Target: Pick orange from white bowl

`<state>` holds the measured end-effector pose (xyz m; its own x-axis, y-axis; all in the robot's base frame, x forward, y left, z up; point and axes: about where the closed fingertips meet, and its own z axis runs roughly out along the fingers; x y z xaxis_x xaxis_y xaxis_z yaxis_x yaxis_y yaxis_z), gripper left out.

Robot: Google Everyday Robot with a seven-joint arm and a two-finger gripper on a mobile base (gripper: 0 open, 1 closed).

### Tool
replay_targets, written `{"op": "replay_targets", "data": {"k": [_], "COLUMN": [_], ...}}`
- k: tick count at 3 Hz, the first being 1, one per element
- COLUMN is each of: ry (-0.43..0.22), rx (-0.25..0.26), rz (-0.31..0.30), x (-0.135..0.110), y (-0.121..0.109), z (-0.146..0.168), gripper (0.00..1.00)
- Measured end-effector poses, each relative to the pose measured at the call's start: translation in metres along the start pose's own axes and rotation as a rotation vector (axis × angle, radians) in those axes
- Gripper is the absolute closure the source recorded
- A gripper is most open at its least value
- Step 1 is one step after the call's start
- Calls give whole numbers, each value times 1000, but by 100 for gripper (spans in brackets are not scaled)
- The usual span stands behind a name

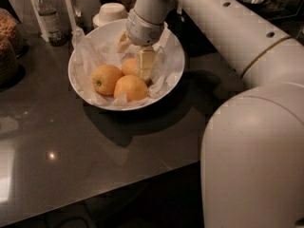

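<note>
– Directly beneath the jaws: entry, please?
– Item 1, orange [129,66], rearmost of three, pressed against the gripper [144,69] on its camera-left side. Lying in the white bowl [72,72], bedded on crumpled paper lining [90,55]; probably kept from rolling by that nest.
– Jaw state?
– Open; sunk low among fruit and paper.
– Camera-left and forward of the jaws?
– Item 2, second orange [105,79], with dark stem dimple. Item 3, third orange [131,88], nearest the front rim. Packed close against item 1, hence, by judgement, a steep entry from above at the back instead of from the side.
– Arm pose?
– Arm [213,18]: reaching in from camera-right across the far rim, bent sharply down at the wrist, with gripper near vertical and down at fruit level.
– Beyond the jaws, outside the bowl?
– Water bottle [47,18] and small white cup [110,13], well apart from the jaws, on dark countertop [71,151].
– Status?
– Judged: grasp stage, lift not yet begun.
</note>
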<state>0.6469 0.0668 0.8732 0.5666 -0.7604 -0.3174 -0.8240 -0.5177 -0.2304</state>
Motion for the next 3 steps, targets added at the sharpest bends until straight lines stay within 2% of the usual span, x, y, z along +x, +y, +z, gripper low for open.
{"op": "replay_targets", "data": {"k": [2,3], "ry": [7,1], "rx": [-26,-35], "rz": [111,128], "x": [2,3], "y": [5,8], "z": [8,10], "gripper": [26,30]}}
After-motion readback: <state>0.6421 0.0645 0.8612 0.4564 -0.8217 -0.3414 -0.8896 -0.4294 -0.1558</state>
